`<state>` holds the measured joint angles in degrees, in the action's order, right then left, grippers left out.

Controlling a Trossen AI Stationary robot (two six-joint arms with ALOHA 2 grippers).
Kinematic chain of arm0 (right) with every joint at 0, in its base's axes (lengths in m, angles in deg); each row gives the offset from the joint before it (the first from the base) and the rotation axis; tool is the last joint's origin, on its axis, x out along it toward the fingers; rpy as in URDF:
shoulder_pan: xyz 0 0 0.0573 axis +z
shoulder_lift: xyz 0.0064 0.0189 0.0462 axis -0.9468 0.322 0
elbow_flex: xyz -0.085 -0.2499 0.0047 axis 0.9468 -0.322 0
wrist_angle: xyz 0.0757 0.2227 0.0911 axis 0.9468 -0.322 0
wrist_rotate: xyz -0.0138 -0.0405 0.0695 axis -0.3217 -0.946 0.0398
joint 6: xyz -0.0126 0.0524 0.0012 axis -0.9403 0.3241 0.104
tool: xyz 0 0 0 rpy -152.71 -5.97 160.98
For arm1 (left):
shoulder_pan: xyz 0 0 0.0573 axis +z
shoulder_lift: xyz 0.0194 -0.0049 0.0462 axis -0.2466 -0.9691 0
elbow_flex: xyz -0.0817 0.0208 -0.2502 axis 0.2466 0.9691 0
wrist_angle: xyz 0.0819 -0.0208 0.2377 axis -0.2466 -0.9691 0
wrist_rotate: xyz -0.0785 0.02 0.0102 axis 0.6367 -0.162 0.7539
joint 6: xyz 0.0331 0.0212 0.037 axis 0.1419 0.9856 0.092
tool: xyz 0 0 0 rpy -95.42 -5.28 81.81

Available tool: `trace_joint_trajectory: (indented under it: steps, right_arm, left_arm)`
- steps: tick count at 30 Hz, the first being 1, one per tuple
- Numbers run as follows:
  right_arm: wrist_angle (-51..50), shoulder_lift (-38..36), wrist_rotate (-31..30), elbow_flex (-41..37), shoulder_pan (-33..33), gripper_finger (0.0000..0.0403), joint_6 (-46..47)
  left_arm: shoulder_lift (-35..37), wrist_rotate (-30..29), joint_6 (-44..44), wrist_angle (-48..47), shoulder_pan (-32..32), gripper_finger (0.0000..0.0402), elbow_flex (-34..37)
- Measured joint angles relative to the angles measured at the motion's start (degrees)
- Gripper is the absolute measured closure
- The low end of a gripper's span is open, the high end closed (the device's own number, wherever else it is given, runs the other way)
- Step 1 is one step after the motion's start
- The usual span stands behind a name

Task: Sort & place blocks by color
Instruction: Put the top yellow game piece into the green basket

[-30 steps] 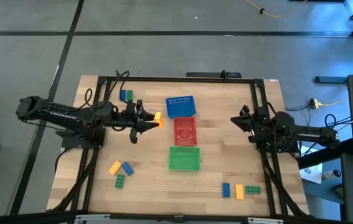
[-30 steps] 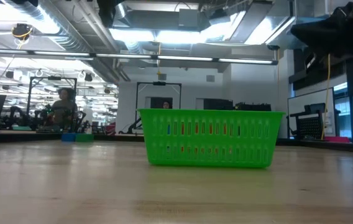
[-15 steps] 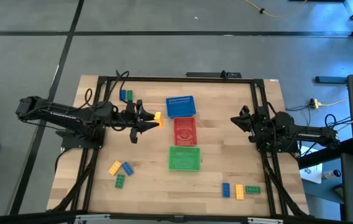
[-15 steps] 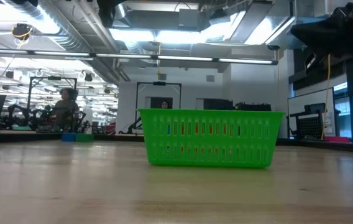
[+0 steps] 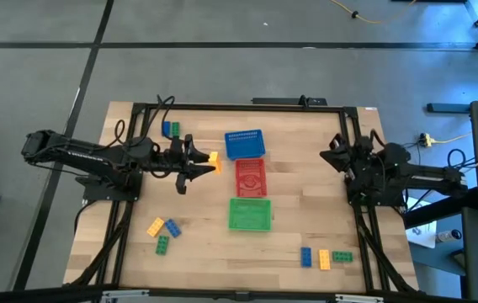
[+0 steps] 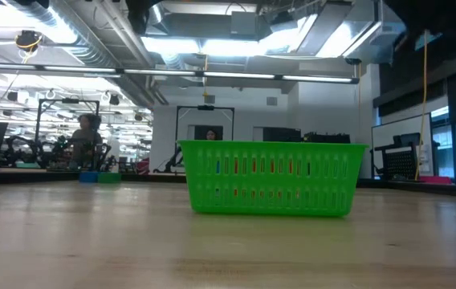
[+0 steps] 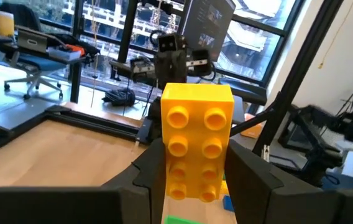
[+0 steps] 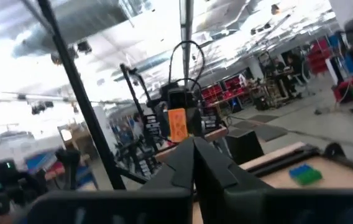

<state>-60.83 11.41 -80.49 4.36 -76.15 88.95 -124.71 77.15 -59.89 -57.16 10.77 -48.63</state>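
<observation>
My left gripper [image 5: 208, 160] hovers just left of the blue basket [image 5: 245, 144] and the red basket [image 5: 251, 177], shut on a yellow block [image 5: 214, 157], which stands in the middle of the left wrist view [image 7: 198, 124]. My right gripper [image 5: 326, 152], shut and empty, is held above the table's right side. A blue and a green block [image 5: 170, 129] lie near the far left. Yellow, blue and green blocks [image 5: 162, 231] lie near left. Three more [image 5: 324, 257] lie near right. My left gripper pinches the yellow block between its two fingers, one on each long side of its rear half [image 7: 171, 180]. The fingers [image 7: 148, 174] come level from the table's left. The block is lifted clear, its other end sticking out past the fingertips, studs toward the wrist camera.
The green basket [image 5: 249, 214] sits nearest in the row of three at the table's middle and stands in front in the low view [image 6: 268, 178]. A black frame [image 5: 239, 107] runs around the table. Bare wood lies between the baskets and each arm.
My right arm has risen, and its dark shape has left the upper right of the low view. My left gripper and the yellow block have stayed where they were.
</observation>
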Motion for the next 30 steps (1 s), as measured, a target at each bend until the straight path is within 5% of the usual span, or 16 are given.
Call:
trace_joint_trajectory:
  steps: [16,30]
  right_arm:
    - [-12.4,28.1,6.7,21.4,0.0,0.0399,-14.8]
    - [-13.4,31.0,5.2,21.8,0.0,0.0401,-16.8]
  left_arm:
    - [0.0,0.0,0.1,0.3,0.0,0.0276,0.0]
    - [0.0,0.0,0.1,0.2,0.0,0.0276,0.0]
